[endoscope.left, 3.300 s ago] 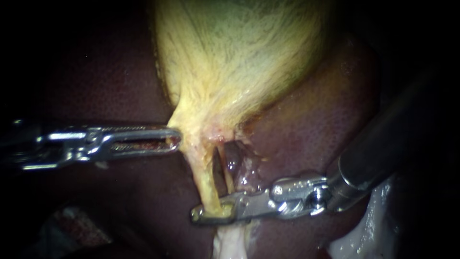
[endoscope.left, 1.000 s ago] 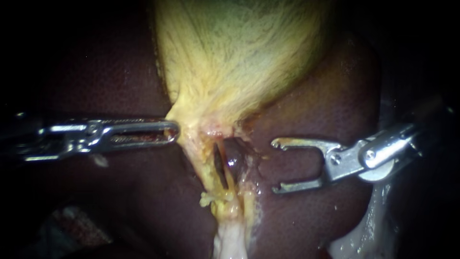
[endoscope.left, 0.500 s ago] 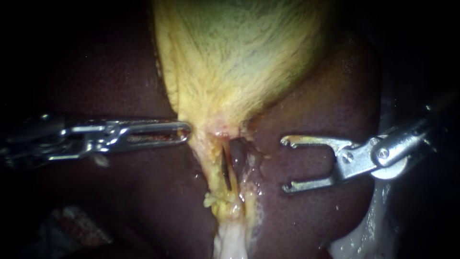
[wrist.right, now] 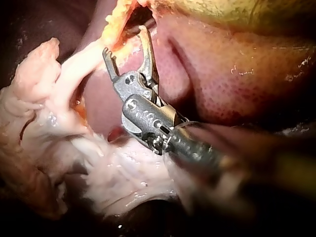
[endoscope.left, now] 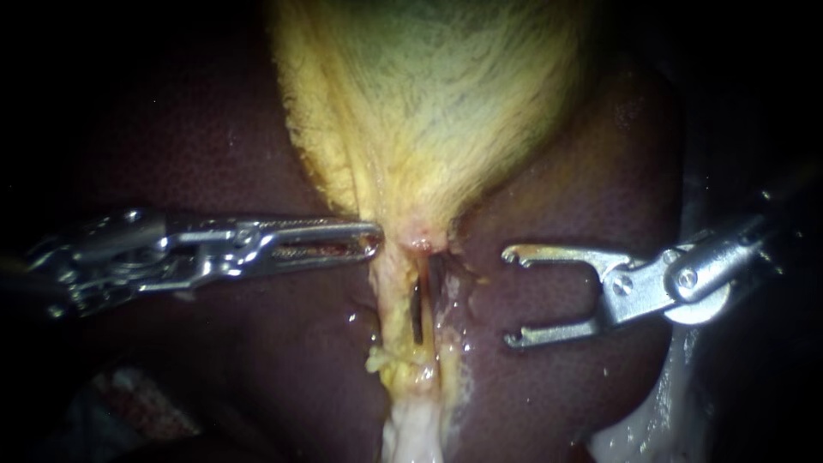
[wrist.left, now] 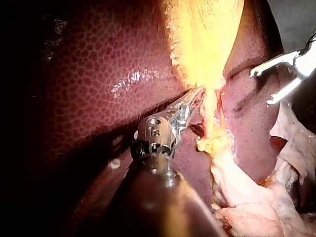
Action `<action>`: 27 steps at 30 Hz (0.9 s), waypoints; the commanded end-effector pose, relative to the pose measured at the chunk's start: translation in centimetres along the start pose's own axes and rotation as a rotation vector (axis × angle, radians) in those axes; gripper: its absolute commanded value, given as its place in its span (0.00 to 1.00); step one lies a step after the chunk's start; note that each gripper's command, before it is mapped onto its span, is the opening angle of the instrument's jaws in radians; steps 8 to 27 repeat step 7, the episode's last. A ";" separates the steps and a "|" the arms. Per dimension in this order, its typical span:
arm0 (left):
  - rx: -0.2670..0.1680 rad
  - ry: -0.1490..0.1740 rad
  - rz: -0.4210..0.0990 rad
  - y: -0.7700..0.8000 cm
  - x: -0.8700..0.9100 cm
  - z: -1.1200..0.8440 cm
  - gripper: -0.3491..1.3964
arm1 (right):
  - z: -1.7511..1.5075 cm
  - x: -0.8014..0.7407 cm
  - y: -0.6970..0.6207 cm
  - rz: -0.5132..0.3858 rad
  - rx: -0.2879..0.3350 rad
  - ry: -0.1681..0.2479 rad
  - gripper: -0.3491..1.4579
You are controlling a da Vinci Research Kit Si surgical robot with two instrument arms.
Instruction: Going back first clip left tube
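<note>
Two instruments [endoscope.left: 370,243] [endoscope.left: 508,297], one gallbladder [endoscope.left: 429,103], one liver [endoscope.left: 566,206].

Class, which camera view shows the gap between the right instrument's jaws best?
The endoscope view: the right instrument lies side-on, jaws wide apart over the liver, empty. The left wrist view shows it small and distant. The right wrist view shows it from behind, foreshortened.
</note>
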 end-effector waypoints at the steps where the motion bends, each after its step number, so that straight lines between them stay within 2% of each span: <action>1: 0.000 0.000 0.000 0.00 0.00 0.00 0.07 | 0.00 0.00 0.00 0.000 0.001 0.000 0.53; 27: -0.001 0.000 0.000 0.00 0.00 0.00 0.07 | 0.00 0.00 -0.01 0.000 0.001 0.000 0.53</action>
